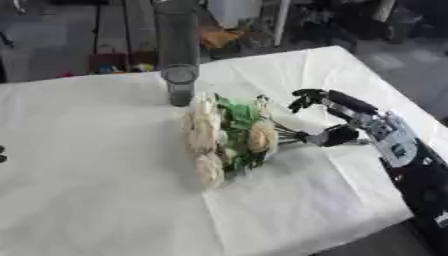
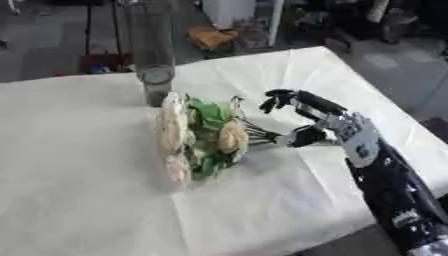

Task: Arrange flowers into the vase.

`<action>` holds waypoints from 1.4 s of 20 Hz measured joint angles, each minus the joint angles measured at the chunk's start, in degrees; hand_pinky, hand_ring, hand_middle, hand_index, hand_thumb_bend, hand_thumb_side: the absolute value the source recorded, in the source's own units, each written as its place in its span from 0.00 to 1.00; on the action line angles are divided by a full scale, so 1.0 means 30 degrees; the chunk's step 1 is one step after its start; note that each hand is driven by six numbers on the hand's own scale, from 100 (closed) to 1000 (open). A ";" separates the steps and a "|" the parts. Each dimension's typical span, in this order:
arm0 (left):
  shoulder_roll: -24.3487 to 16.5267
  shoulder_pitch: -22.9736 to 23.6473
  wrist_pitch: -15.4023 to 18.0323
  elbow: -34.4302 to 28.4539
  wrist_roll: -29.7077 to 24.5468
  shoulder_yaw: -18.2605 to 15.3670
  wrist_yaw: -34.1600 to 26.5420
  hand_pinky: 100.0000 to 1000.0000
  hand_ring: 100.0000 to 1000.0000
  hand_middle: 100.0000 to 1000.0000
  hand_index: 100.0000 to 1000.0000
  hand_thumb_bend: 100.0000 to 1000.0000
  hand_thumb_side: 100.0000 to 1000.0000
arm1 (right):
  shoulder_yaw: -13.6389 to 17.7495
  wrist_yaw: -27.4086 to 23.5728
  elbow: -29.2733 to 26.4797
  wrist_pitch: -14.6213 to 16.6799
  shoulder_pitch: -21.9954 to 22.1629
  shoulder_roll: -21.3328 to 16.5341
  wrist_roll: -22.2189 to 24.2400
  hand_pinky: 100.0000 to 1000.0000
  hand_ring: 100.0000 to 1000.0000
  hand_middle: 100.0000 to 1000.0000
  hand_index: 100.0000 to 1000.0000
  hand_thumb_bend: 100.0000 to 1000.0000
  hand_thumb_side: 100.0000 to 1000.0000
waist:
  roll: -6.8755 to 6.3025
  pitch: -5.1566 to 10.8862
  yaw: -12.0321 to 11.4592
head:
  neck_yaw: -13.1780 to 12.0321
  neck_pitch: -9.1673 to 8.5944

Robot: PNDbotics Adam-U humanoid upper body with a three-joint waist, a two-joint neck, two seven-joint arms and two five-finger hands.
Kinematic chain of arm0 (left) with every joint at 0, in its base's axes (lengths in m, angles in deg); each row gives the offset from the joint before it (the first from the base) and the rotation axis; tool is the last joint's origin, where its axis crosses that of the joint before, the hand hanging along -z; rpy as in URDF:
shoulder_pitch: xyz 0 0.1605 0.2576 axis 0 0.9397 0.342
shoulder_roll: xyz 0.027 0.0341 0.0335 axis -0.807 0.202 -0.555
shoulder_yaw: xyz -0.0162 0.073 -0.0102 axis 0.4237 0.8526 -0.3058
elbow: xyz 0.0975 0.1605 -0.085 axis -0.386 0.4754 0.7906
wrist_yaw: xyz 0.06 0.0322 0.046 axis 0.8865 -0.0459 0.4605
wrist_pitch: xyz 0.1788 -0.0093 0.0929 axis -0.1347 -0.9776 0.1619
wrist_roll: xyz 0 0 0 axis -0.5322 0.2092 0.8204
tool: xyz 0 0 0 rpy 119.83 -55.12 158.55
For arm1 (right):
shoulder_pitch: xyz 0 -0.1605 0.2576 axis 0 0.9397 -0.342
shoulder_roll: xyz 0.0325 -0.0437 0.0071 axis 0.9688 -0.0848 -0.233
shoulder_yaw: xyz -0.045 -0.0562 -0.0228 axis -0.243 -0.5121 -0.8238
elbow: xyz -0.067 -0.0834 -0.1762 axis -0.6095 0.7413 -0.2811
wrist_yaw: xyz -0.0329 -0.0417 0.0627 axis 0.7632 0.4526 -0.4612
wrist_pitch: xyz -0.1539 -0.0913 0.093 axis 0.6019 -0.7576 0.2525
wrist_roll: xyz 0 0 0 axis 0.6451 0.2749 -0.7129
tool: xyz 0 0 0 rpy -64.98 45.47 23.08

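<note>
The bunch of cream roses [image 1: 226,140] lies on its side near the middle of the white tablecloth [image 1: 96,190], blooms and green leaves toward nine o'clock, stems [image 1: 289,134] running out toward three o'clock. So its long axis runs roughly across the table, and the stem ends point straight at the right hand [image 1: 343,119]. That hand sits just at three o'clock of the bunch, fingers arched above and thumb low, partly spread rather than closed. The thumb tip seems to meet the stem ends, but whether anything is actually pinched I cannot tell.

The tall clear glass vase [image 1: 178,60] stands upright at about eleven o'clock from the blooms, close behind them; its top is cut off by the picture's edge. To go in, the stems would have to swing from flat to upright, I judge.

At the far left edge a small dark shape [image 1: 3,154] shows; it may be the left hand, too little visible to say.
</note>
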State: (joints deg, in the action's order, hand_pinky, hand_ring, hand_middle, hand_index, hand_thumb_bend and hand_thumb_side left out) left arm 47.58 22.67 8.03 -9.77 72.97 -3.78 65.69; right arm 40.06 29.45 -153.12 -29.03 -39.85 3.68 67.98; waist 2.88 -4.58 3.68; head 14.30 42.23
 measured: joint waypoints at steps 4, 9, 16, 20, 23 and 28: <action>0.0001 0.0000 0.0000 0.0000 0.0000 0.0000 0.0000 0.54 0.56 0.72 0.79 0.73 0.76 | -0.0126 0.0682 -0.0002 0.0160 0.0019 0.0113 -0.0160 0.73 0.95 0.63 0.80 0.35 0.21 | -0.0021 -0.0001 -0.0024 | 0.0076 0.0000; 0.0094 0.0000 0.0000 0.0000 0.0000 0.0000 0.0000 0.54 0.56 0.72 0.79 0.73 0.76 | -0.0294 0.1462 -0.0007 0.0466 0.0055 0.0130 -0.0466 0.72 0.94 0.61 0.79 0.36 0.20 | -0.0048 -0.0002 -0.0036 | 0.0145 0.0001; 0.0140 0.0000 -0.0001 0.0000 -0.0002 0.0000 0.0000 0.54 0.56 0.72 0.79 0.73 0.76 | -0.0531 0.2819 -0.0017 0.1025 0.0088 0.0150 -0.1025 0.70 0.91 0.60 0.78 0.38 0.20 | -0.0023 -0.0002 -0.0055 | 0.0160 0.0004; 0.0141 0.0000 -0.0003 0.0000 -0.0009 0.0000 0.0000 0.54 0.57 0.72 0.79 0.73 0.76 | -0.0672 0.3731 -0.0033 0.1373 0.0092 0.0183 -0.1373 0.69 0.89 0.59 0.78 0.39 0.19 | -0.0003 -0.0002 -0.0066 | 0.0164 0.0006; 0.0141 0.0000 -0.0015 0.0001 -0.0025 0.0001 0.0000 0.54 0.57 0.72 0.79 0.73 0.76 | -0.0775 0.4394 -0.0047 0.1662 0.0095 0.0248 -0.1662 0.68 0.88 0.59 0.77 0.39 0.19 | 0.0001 -0.0002 -0.0068 | 0.0173 0.0008; 0.0144 0.0000 -0.0018 0.0002 -0.0037 0.0002 0.0000 0.54 0.57 0.72 0.79 0.73 0.77 | -0.0878 0.5491 -0.0048 0.2235 0.0111 0.0291 -0.2235 0.66 0.86 0.57 0.76 0.39 0.18 | 0.0000 -0.0002 -0.0069 | 0.0218 0.0008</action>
State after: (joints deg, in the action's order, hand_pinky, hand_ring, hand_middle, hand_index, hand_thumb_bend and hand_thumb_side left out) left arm 48.02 22.67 7.97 -9.76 72.85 -3.78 65.69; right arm 37.43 45.92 -153.27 -22.33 -39.52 4.55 61.27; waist 2.88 -4.59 3.47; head 14.95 42.26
